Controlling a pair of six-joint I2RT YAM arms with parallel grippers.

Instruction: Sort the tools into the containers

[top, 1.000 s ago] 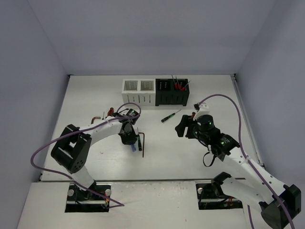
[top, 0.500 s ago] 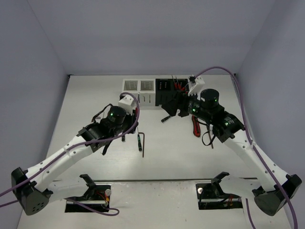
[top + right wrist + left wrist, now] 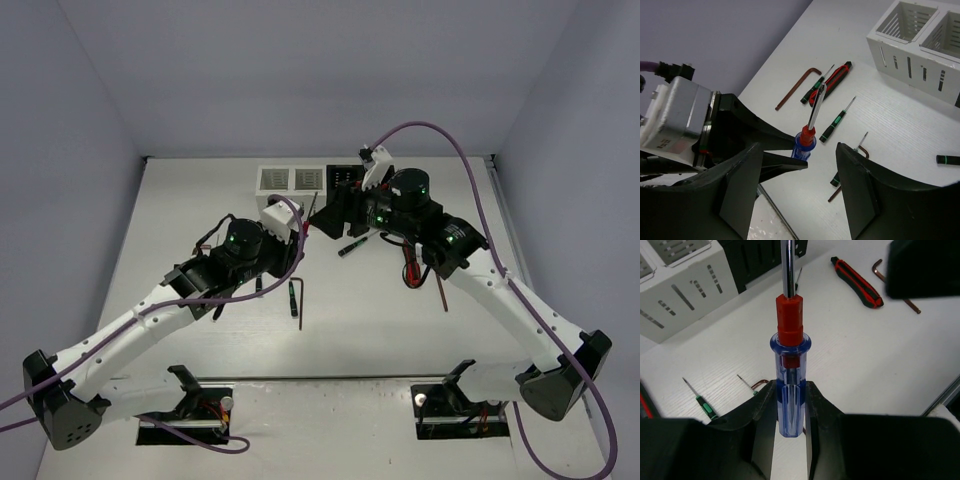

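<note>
Blue-handled screwdriver (image 3: 789, 365), clamped in the left hand (image 3: 789, 402), risks jabbing the spread-open right hand (image 3: 797, 160) crowding it near the white container (image 3: 290, 181).

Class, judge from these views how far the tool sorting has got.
Done: red-handled tools in the black container; the white container looks empty, the black container is mostly hidden. In hand: left gripper grips a blue screwdriver. Left: green screwdriver, hex key, red-handled tool lie loose.

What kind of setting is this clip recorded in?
Probably a robot lab test cell: a white table enclosed by plain pale walls, with a green screwdriver lying loose near a white box and a black box.
</note>
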